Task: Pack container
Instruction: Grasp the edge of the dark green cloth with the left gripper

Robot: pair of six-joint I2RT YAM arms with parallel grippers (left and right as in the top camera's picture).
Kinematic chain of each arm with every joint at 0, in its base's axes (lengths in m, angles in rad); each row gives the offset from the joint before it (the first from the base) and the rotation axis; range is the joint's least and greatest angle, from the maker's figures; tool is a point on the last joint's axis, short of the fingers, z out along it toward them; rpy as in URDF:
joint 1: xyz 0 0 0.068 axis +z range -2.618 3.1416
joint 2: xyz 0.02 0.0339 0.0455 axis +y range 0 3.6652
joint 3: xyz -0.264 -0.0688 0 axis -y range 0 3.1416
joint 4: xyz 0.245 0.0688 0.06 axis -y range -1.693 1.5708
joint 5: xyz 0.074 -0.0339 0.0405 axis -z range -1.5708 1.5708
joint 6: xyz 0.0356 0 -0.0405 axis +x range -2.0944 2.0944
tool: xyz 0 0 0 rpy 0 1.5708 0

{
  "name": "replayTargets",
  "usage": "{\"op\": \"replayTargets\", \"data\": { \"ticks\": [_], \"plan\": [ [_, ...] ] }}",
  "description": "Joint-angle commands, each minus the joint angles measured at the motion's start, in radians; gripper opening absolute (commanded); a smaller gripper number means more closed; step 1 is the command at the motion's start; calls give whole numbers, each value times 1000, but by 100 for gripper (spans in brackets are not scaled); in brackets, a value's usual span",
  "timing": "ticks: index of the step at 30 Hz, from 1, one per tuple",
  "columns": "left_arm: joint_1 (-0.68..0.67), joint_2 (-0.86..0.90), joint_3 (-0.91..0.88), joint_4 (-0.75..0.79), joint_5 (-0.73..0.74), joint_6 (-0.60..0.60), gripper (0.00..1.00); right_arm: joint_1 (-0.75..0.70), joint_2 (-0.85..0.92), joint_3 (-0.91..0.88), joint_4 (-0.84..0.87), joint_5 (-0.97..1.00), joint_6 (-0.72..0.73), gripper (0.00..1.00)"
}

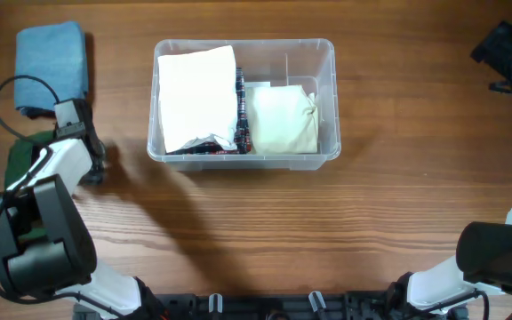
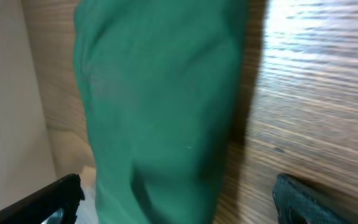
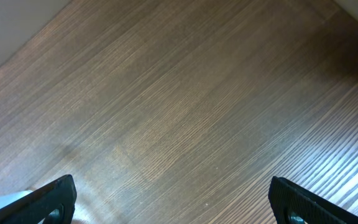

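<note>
Your left gripper (image 2: 179, 200) stood spread above the green fabric cloth (image 2: 160, 93), left of the clear rectangular plastic container (image 1: 331, 98). Your right gripper (image 3: 173, 200) gaped too

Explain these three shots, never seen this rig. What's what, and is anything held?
Two robot arms sit at a wooden table. The wide picture looks straight down from above. The other two come from a camera on each wrist, and the black tips at their bottom corners are that arm's own fingers. In the middle stands a clear plastic container holding a white folded cloth and a cream cloth. A folded blue cloth lies outside it, near the left arm. The left gripper is open over a green cloth. The right gripper is open over bare wood. Nothing is held.
</note>
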Motion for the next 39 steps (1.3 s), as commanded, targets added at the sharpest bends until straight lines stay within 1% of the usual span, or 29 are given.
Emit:
{"op": "replayTargets", "data": {
  "ticks": [1, 6, 12, 18, 20, 22, 25, 26, 27, 29, 30, 33, 34, 37, 39],
  "plan": [
    [30, 96, -29, -11, 20, 51, 99, 2, 10, 1, 2, -8, 15, 100],
    [32, 203, -30, 37, -57, 68, 99, 2, 10, 1, 2, -8, 15, 100],
    [34, 318, -30, 130, -194, 68, 100, 2, 10, 1, 2, -8, 15, 100],
    [33, 377, -30, 157, -208, 64, 99, 2, 10, 1, 2, -8, 16, 100],
    [34, 383, -30, 157, -208, 63, 91, 2, 10, 1, 2, -8, 15, 100],
    [33, 383, -30, 157, -207, 63, 81, 2, 10, 1, 2, -8, 15, 100],
    [33, 383, -30, 157, -207, 63, 56, 2, 10, 1, 2, -8, 15, 100],
    [31, 383, -30, 157, -207, 63, 41, 2, 10, 1, 2, -8, 16, 100],
    [30, 383, -30, 158, -205, 63, 32, 2, 10, 1, 3, -8, 15, 100],
    [31, 383, -29, 165, -203, 63, 27, 2, 10, 1, 8, -8, 15, 100],
    [30, 383, -29, 171, -203, 63, 23, 2, 10, 1, 9, -8, 15, 100],
    [30, 383, -29, 185, -204, 63, 6, 2, 10, 1, 9, -8, 15, 100],
    [28, 383, -29, 188, -204, 63, 4, 2, 10, 1, 9, -8, 16, 100],
    [18, 380, -27, 203, -212, 63, 4, 2, 10, 1, 9, -8, 16, 100],
    [3, 367, -14, 223, -260, 20, 4, 2, 10, 1, 9, -8, 15, 100]
  ]
}}
